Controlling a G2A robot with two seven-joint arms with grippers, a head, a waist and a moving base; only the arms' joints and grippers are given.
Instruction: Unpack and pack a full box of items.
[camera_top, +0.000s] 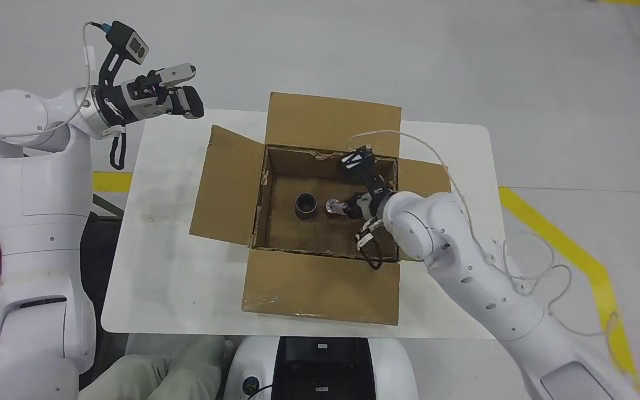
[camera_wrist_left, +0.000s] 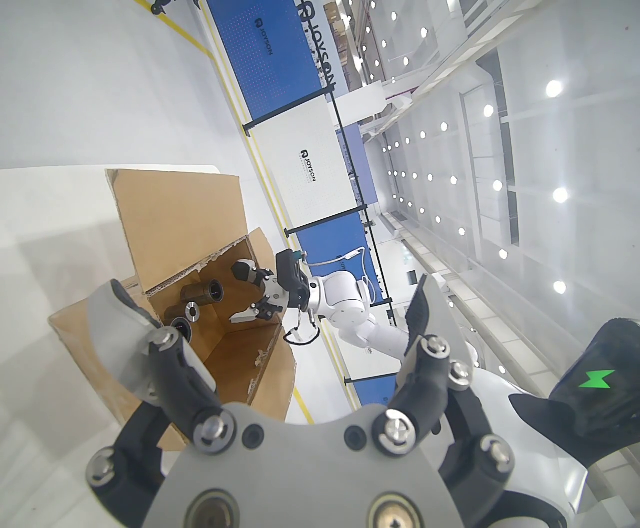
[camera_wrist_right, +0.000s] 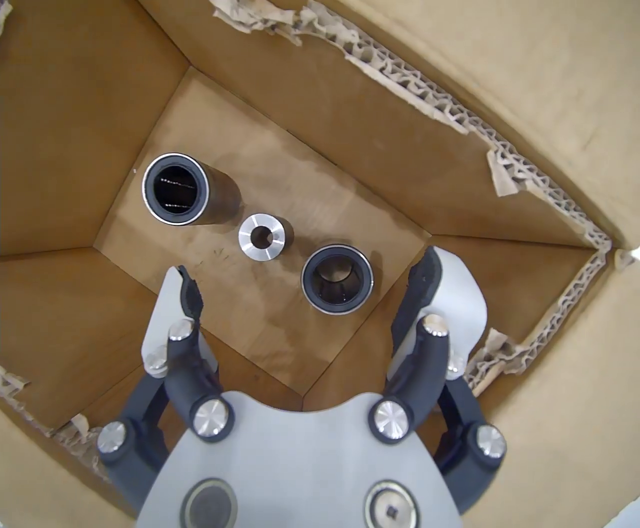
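A brown corrugated cardboard box (camera_top: 320, 285) sits at the middle of the smooth white table (camera_top: 160, 250) with its four flaps folded outward. The torn edges along its rim show ragged, wavy fluting. On its flat floor three round metal parts stand on end in a loose row. They are a tall dark steel sleeve (camera_wrist_right: 175, 187) with a black-lined bore, a small bright silver collar (camera_wrist_right: 261, 236) with a bevelled face and a centre hole, and a second tall dark sleeve with a thin shiny rim. The collar stands between the other two, just beside each; whether it touches either is hard to judge from this angle. The right gripper (camera_wrist_right: 305, 277) is down inside the box above the second sleeve. Its white-backed fingers with black rubbery pads are spread wide and hold nothing. The left gripper (camera_top: 195, 88) is raised beyond the table's far left corner, also spread wide and empty.
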